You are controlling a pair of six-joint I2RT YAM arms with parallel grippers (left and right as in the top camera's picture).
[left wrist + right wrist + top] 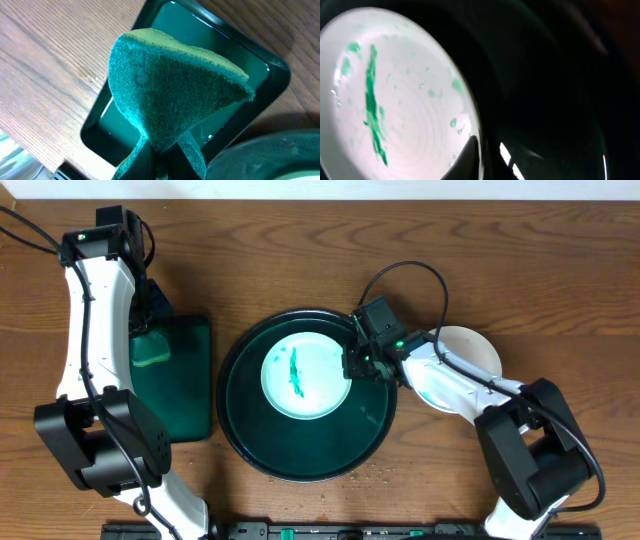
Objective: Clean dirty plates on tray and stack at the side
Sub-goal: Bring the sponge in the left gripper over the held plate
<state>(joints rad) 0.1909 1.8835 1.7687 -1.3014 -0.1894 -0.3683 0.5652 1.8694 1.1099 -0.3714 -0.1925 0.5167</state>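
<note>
One dirty plate (312,385), white with a green streak, lies on the round dark tray (300,455). My right gripper (352,366) is shut on its right rim. In the right wrist view one finger of the right gripper (482,160) lies on top of the plate (410,100), with the glossy tray (545,100) beside it. My left gripper (146,332) is shut on a green sponge (152,352) and holds it over the rectangular tray. The left wrist view shows the left gripper (160,162) pinching the folded sponge (175,85). A white plate (476,348) lies on the table at the right, partly under my right arm.
The small rectangular dark green tray (185,405) sits left of the round tray, almost touching it; it also shows in the left wrist view (272,75), beside the round tray's rim (270,155). Bare wood table (300,250) lies behind both trays.
</note>
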